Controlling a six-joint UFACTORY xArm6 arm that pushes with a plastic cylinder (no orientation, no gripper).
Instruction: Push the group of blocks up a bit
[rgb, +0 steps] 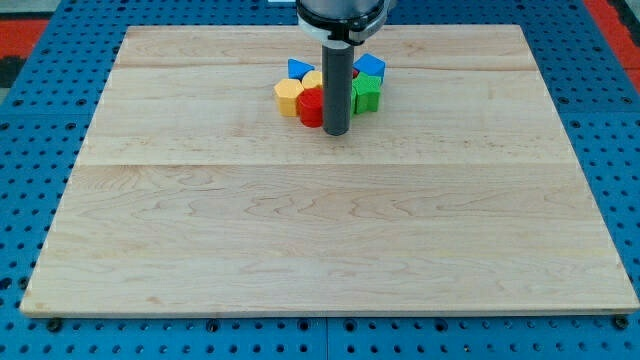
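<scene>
A tight group of blocks sits near the top middle of the wooden board (320, 230). It holds a yellow hexagon-like block (288, 96), a red block (311, 106), a blue block (299, 69) at the upper left, another yellow block (314, 79), a blue block (369, 66) at the upper right and a green block (366, 93). My tip (336, 133) stands at the group's lower edge, just right of the red block and left of the green one. The rod hides the group's middle.
The board lies on a blue perforated table (40, 120). The arm's round head (340, 15) hangs over the view's top edge above the group.
</scene>
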